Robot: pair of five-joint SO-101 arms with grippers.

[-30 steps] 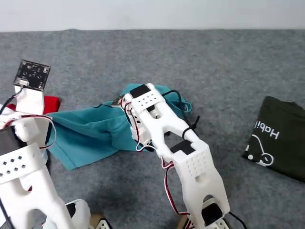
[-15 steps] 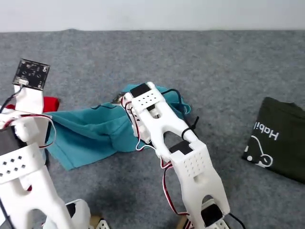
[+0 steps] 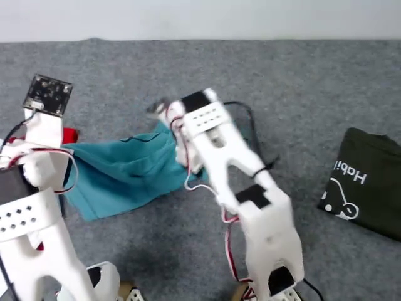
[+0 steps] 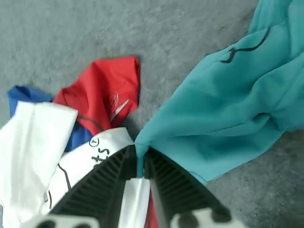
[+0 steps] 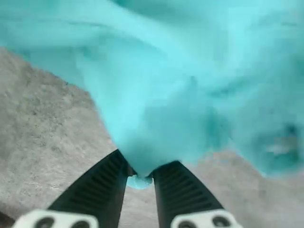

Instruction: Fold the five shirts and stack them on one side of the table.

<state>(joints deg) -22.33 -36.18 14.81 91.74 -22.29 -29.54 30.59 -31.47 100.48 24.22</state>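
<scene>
Sagging soft and light, the shirt (image 3: 119, 172) is pinched at its edges: left claw (image 4: 139, 161) at 9 o'clock, right claw (image 5: 139, 178) at 4 o'clock.

The table (image 3: 301, 94) I work at is covered edge to edge with a grey, felt-like fabric, flecked and slightly fuzzy. It runs unbroken from the near side to the far side. Along the far edge stands a plain pale wall (image 3: 200, 19), almost white and without marks. The seam between wall and fabric runs nearly straight from left to right. The light is soft and even, and shadows on the grey are faint and blurred.
</scene>
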